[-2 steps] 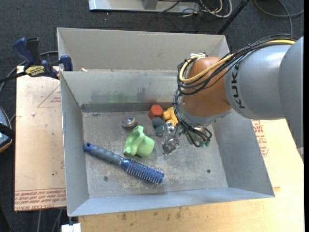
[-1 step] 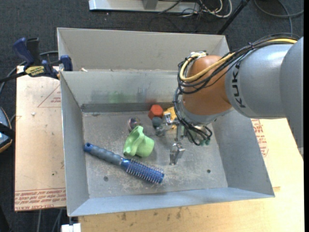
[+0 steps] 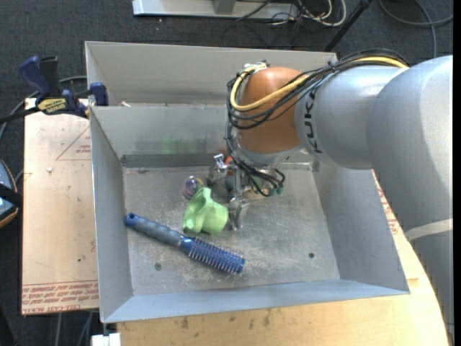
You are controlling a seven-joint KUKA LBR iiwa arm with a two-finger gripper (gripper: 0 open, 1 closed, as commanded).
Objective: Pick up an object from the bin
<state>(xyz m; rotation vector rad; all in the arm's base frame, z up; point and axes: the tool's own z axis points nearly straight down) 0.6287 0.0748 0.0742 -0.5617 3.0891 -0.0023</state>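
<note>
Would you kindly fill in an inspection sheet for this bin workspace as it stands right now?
Surface: grey metal bin, floor scuffed and dusty.
Job's things: light green crumpled thing at mid-floor. A blue hairbrush lies flat close in front of it, bristle head to the right. A small purplish thing sits just behind the green one.
Clutter: nothing seen.
Claw: claw low in the bin, against the green thing's right edge; contact cannot be judged.
Cables: yellow and black cables loop over the orange wrist cover. Loose cables lie on the floor behind the bin.
Surroundings: dark carpet around the bin.
</note>
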